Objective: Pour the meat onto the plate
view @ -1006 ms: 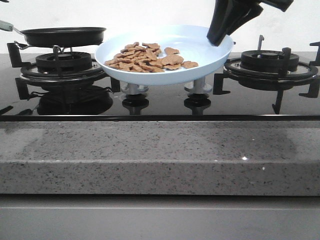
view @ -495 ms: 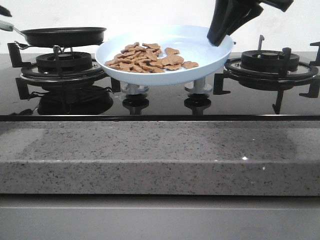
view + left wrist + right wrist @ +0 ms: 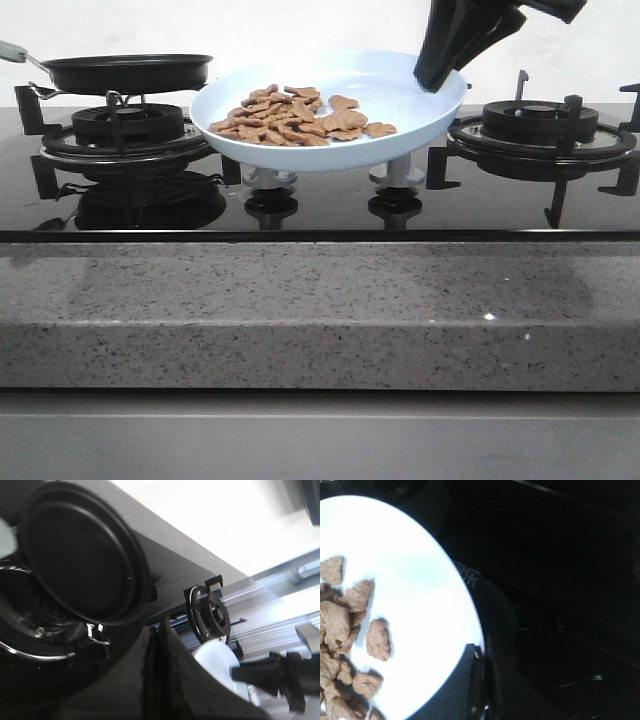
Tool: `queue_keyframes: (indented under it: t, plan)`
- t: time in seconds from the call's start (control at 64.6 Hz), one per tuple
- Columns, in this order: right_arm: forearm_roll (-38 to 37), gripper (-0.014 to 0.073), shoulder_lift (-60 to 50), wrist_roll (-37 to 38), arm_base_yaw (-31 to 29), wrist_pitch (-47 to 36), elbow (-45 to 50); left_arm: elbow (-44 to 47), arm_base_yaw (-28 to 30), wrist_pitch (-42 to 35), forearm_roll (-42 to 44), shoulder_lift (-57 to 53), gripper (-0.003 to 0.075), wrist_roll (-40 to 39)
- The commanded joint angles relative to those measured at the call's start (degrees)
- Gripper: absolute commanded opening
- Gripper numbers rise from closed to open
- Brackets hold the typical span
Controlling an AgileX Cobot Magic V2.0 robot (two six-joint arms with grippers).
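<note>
The meat already lies heaped on the plate, so the pour itself looks done; the step in hand appears to be holding the loaded plate up over the hob, between the two burners. The frying pan sits on the left burner, and in the left wrist view its black inside shows no chunks.

The right gripper pinches the plate's rim on the side toward the right burner. In the right wrist view its jaws are pressed onto the pale rim, one finger over the inner face and one outside, with the rim caught between them. The plate looks tilted, its underside apparently just above the two knobs of the hob and not resting on the counter.

The meat lies on the half of the plate away from that grip, toward the pan, well apart from the jaws; the nearest chunk is still clear of the fingers, with bare plate between.

The left gripper hangs near the pan with its jaws pressed together and nothing between them.

Next, the plate probably needs lowering gently and levelling, since the load sits far from the single rim grip and could tip it further.
</note>
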Motion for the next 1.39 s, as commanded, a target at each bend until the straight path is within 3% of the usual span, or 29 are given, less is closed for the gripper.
queue_keyframes:
  t: [0.0,0.232,0.449,0.619,0.789,0.944,1.191,1.377]
  plan:
    - [1.69,-0.0069,-3.13,-0.29,-0.21,-2.10,-1.44,0.47,-1.48,-1.56,0.43,-8.58,-0.0020,1.69]
    - [1.69,-0.0069,-3.13,-0.29,-0.21,-2.10,-1.44,7.12,-10.93,-19.76,21.65,-26.46,-0.0020,-0.31]
    - [1.69,-0.0069,-3.13,-0.29,-0.21,-2.10,-1.44,16.49,-16.64,-28.71,30.01,-40.32,-0.0020,-0.96]
    - [1.69,-0.0069,-3.13,-0.29,-0.21,-2.10,-1.44,27.02,-16.94,-36.89,37.84,-51.57,-0.0021,-0.96]
    - [1.69,-0.0069,-3.13,-0.29,-0.21,-2.10,-1.44,37.00,-16.94,-45.85,38.62,-62.65,-0.0020,-0.96]
    - [1.69,-0.0069,-3.13,-0.29,-0.21,-2.09,-1.44,43.13,-16.94,-46.46,37.94,-68.64,-0.0020,-0.96]
    - [2.42,-0.0069,-3.13,-0.29,-0.21,-3.29,-1.44,44.83,-16.94,-46.60,36.25,-70.01,-0.0020,-0.96]
    - [7.30,-0.0069,-1.96,1.78,-2.60,-4.62,-4.65,44.83,-16.94,-46.73,36.25,-70.01,-0.0020,-0.96]
